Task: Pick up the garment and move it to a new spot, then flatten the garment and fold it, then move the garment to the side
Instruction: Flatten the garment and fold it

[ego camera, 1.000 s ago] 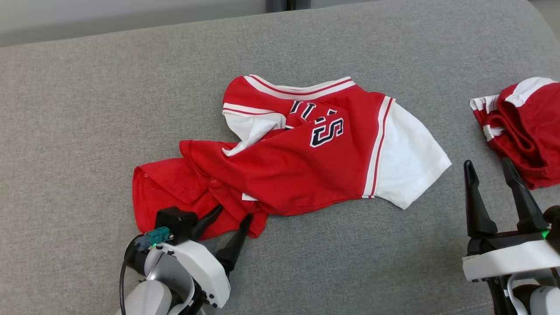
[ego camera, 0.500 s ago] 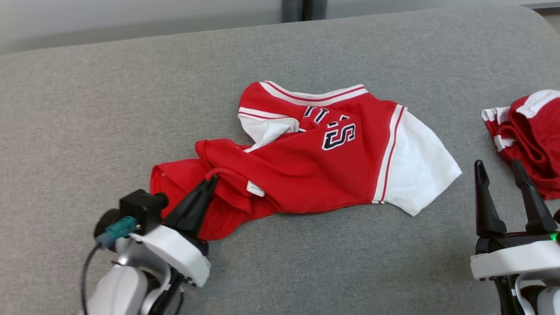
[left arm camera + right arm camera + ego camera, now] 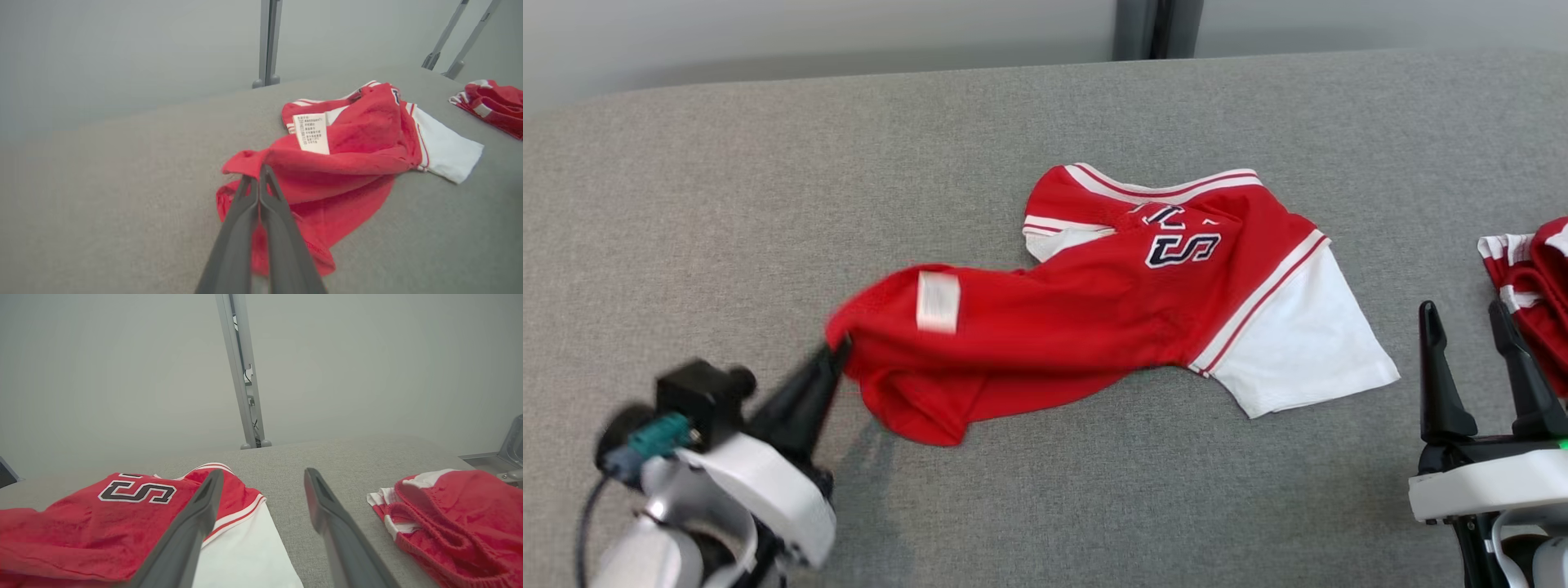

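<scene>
Bare grey fabric surface [image 3: 727,204] stretches left of the crumpled red-and-white jersey [image 3: 1094,327]. Left gripper [image 3: 840,349], pressed together, pinches its red hem; right gripper [image 3: 1462,310] stands spread, empty.

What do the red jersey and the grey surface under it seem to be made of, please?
Red jersey: soft knit fabric, probably a matte sports mesh; it drapes and creases. Grey surface: woven upholstery-like cloth, matte, with a fine heathered weave.
</scene>
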Controlling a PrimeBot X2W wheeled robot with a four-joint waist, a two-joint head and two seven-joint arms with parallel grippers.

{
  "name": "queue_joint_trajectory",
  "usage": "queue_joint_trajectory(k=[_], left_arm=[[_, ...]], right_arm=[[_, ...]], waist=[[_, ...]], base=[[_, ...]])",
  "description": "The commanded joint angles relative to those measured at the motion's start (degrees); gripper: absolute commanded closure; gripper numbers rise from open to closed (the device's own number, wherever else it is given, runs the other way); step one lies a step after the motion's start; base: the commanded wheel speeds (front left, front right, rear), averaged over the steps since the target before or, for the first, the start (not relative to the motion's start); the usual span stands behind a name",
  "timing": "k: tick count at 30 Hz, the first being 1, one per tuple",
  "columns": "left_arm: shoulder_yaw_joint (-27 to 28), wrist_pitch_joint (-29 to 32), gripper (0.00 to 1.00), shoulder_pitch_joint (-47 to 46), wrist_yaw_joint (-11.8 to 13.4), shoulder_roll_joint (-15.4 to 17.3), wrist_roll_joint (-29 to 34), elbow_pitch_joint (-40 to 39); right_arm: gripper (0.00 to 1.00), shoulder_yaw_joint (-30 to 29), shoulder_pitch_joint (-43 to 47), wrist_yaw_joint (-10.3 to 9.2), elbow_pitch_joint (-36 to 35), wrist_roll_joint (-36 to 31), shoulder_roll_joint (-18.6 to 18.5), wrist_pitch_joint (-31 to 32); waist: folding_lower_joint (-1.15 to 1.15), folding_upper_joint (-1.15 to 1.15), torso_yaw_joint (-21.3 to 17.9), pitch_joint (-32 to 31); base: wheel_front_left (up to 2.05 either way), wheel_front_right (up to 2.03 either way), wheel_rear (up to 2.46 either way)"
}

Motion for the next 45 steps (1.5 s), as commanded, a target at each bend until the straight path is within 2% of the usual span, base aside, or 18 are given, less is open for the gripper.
queue_joint_trajectory(k=[1, 4, 5, 11, 12, 13, 14, 21, 30, 34, 39, 45], left_arm=[[-0.32, 1.43, 1.00, 1.69, 0.01, -0.28, -1.47, 0.57], [-0.95, 3.49, 1.00, 5.26, 0.34, -1.79, -5.00, 2.11], [-0.98, 2.76, 1.00, 7.05, 0.35, -3.22, -6.88, 3.35], [-1.63, 0.39, 1.00, 8.34, -0.54, -5.57, -8.62, 7.56], [-1.31, -0.41, 0.90, 8.01, -0.36, -5.90, -8.67, 8.29], [-1.20, -0.83, 0.36, 7.64, -0.12, -6.18, -8.66, 8.95], [-0.97, -1.32, 0.00, 7.20, 0.04, -6.31, -8.44, 9.37], [2.43, -7.36, 0.00, 4.83, 1.76, -6.28, -7.00, 9.13], [6.28, -18.12, 0.00, 3.87, 6.57, -7.42, -2.47, 5.83], [5.92, -20.07, 0.00, 5.24, 8.49, -7.21, 0.29, 4.14], [5.56, -21.46, 0.00, 5.57, 7.88, -5.35, 2.99, 5.89], [5.16, -21.35, 0.00, 6.03, 7.58, -5.07, 2.67, 7.74]], right_arm=[[0.00, 0.09, -0.08, -0.02, 0.10, 0.12, -0.22, 0.30], [0.00, 0.15, -0.01, -0.02, 0.27, 0.47, -0.23, 0.44], [0.00, 0.04, 0.18, -0.02, 0.28, 0.59, -0.22, 0.37], [0.00, -0.41, 0.57, -0.02, 0.19, 0.67, -0.23, 0.56], [0.00, -0.49, 0.57, -0.02, 0.19, 0.62, -0.23, 0.68], [0.00, -0.54, 0.47, -0.02, 0.13, 0.50, -0.23, 0.80], [0.00, -0.55, 0.29, -0.02, 0.06, 0.27, -0.23, 0.90], [0.00, -0.86, 0.51, -0.02, -1.23, -1.12, -0.23, 1.61], [0.00, -0.80, 2.34, -0.02, -3.09, -3.96, -0.22, 2.90], [0.00, -0.55, 3.47, -0.02, -4.09, -5.07, -0.22, 3.98], [0.00, -0.06, 4.84, -0.02, -5.17, -5.98, -0.23, 5.27], [0.00, 0.09, 6.32, -0.02, -6.39, -6.06, -0.23, 6.33]], waist=[[0.00, 0.00, 0.07, 0.01], [0.00, 0.00, 0.10, 0.10], [0.00, 0.00, 0.18, 0.28], [0.00, 0.00, 0.64, 0.54], [0.00, 0.00, 0.74, 0.51], [0.00, 0.00, 0.84, 0.48], [0.00, 0.00, 0.93, 0.41], [0.00, 0.00, 1.39, -1.29], [0.00, 0.00, 1.80, -5.43], [0.00, 0.00, 1.92, -7.16], [0.00, 0.00, 1.96, -8.59], [0.00, 0.00, 1.78, -9.31]], base=[[0.00, 0.00, 0.00], [0.00, 0.00, 0.00], [0.00, 0.00, 0.00], [0.00, 0.00, 0.00], [0.00, 0.00, 0.00], [0.00, 0.00, 0.00], [0.00, 0.00, 0.00], [0.00, 0.00, 0.00], [0.00, 0.00, 0.00], [0.00, 0.00, 0.00], [0.00, 0.00, 0.00], [0.00, 0.00, 0.00]])
